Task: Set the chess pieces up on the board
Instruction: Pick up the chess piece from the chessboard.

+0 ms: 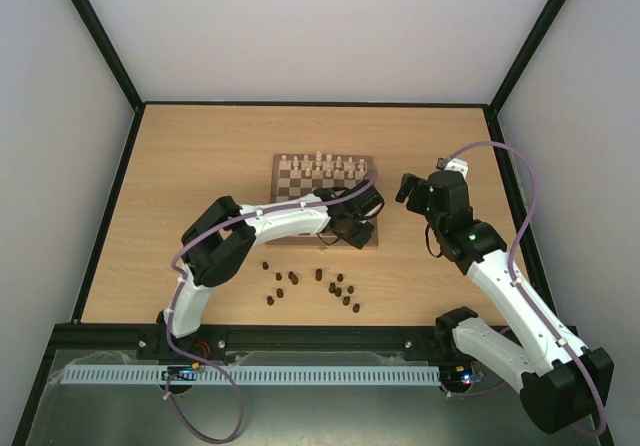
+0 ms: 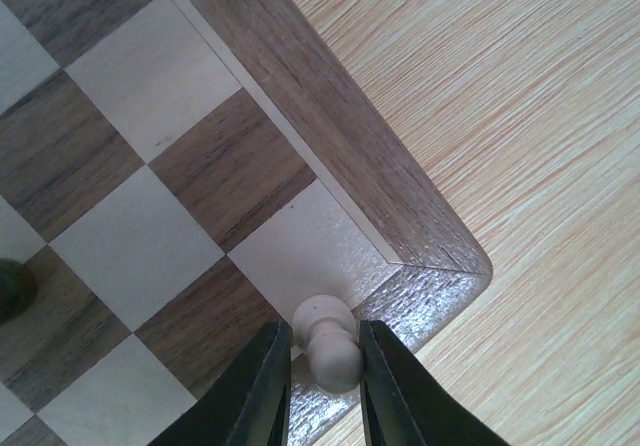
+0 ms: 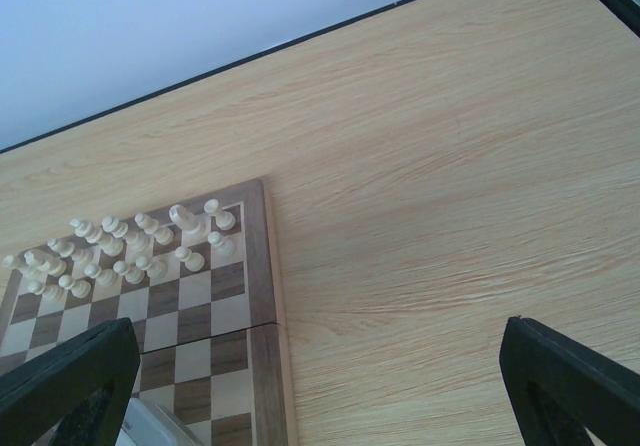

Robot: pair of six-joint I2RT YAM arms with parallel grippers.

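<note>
Our left tool [image 2: 322, 354] is pinched narrow on a pale pawn [image 2: 322, 318], held over the corner square at 5 o'clock on the board [image 2: 330, 146]. The other pale pieces [image 1: 320, 166] stand in rows along the board's 12 o'clock edge. The dark pieces [image 1: 315, 286] lie loose on the desk [image 1: 200, 166] at its 6 o'clock. We judge this pawn belongs with its fellows, so we should lift it clear, carry it high over them, and lower it upright. Our right tool [image 3: 320, 366] hangs wide open at 3 o'clock.
</note>
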